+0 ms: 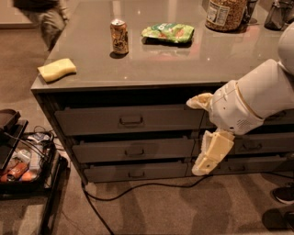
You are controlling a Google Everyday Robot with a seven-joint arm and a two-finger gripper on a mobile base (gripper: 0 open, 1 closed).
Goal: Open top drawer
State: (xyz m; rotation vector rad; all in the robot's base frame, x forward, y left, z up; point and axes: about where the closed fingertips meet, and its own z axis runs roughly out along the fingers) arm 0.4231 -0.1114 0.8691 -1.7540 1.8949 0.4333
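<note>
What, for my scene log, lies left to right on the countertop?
sponge → can → bag → jar. The claw hangs lower, open, before the top drawer, at its right end.

Countertop (183,59) carries sponge (57,69), can (119,37), green bag (168,32), jar (225,13); hand (195,136) hangs below its front edge

Lighting: dim, warm, from overhead. Countertop (183,64): glossy, with pale reflected patches toward its far edge. Can (119,36): short soft shadow at its base. Top drawer (92,121): deep shadow from the counter overhang above it, with dark bands between the fronts below. Gripper (194,137): in front of the drawers at right, fingers spread apart; with the white arm (262,96) it is the brightest item. Person (41,16), top left: smeared by motion. Overall: soft, grainy, with murky lower corners.
</note>
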